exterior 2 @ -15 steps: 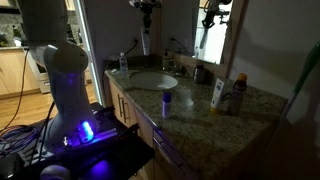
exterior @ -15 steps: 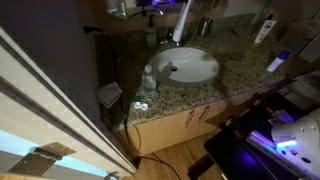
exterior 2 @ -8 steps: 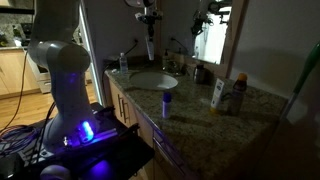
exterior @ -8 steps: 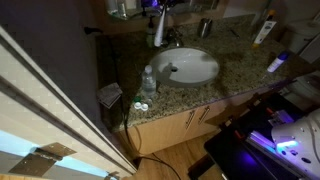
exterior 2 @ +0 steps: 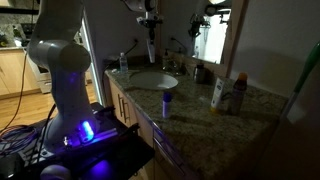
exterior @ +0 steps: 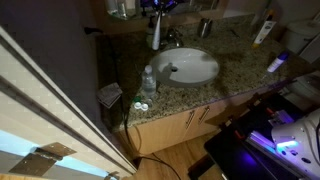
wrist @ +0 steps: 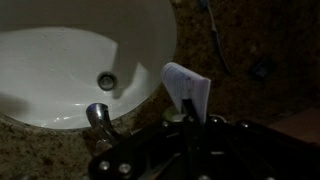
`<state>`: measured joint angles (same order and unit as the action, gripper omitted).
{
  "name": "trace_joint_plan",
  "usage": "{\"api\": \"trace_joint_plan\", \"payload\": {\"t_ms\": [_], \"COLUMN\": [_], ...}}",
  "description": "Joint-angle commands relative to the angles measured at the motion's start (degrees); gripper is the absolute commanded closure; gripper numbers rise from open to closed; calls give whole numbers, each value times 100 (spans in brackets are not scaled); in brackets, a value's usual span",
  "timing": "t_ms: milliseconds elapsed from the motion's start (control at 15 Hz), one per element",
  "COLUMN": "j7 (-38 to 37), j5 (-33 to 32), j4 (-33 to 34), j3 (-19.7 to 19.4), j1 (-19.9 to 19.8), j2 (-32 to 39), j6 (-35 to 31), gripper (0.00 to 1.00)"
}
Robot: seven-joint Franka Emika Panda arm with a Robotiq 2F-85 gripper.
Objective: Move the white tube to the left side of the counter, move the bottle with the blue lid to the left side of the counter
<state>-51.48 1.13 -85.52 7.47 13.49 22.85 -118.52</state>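
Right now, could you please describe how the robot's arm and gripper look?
The arm has thick, rounded, glossy white links, with a blue-violet light glowing near its base. The gripper is dark, nearly black, and blocky; any markings are too dim to make out.

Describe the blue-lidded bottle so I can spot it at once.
Find the oval white sink in the granite counter. Beside it, near the counter's front edge, the bottle with the blue lid stands alone. Its bright blue cap sets it apart from the white pack and larger bottle further along.
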Motion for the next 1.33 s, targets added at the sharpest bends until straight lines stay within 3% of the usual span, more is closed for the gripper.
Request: {"api": "trace_joint_plan", "payload": {"t_ms": [0,333,400,1267], "j7": [-358,-937,-719,-996], "j5": [-169,-76,-38,-71], "j4": [776,2021,1316,1676], "j3": [-210,-416,-352,-521], "j1": [255,417,375,436], "j2": [743,1736,1275,1850], "j6": [-149,41,-105,-695], "gripper": [99,99,99,99]}}
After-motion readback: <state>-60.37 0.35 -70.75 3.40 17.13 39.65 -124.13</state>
